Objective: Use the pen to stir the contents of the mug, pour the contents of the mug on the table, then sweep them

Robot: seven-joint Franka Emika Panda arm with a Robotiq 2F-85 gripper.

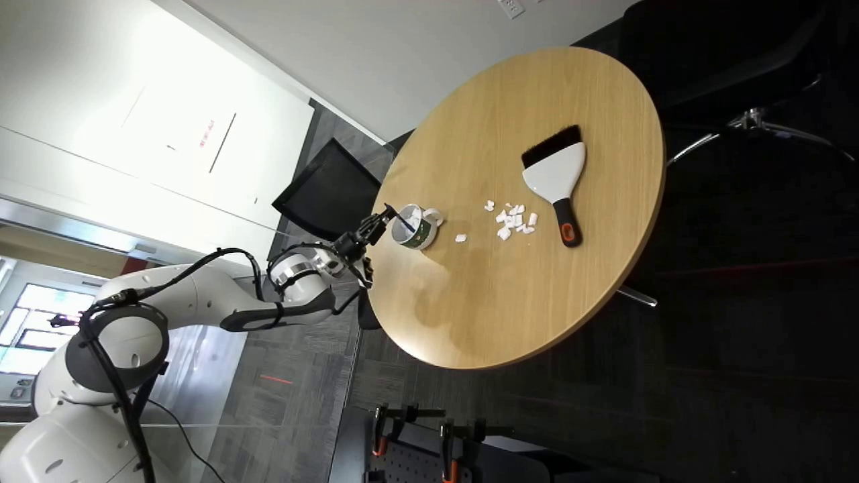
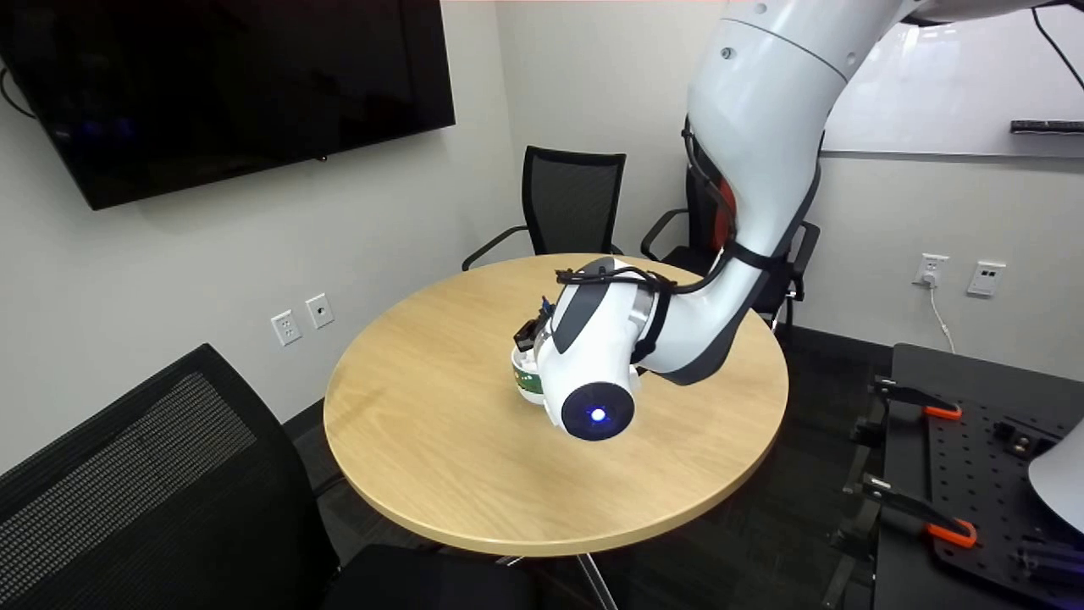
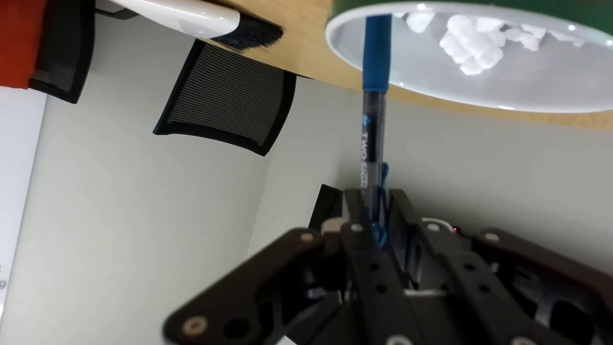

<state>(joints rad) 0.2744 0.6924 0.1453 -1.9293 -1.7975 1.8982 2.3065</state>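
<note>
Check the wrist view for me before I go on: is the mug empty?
No: the wrist view shows a cluster of white bits inside the mug.

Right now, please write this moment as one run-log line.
claw: closed on pen; pen: end inside mug; mug: on table, white bits inside; loose bits: on table, most near brush
</note>
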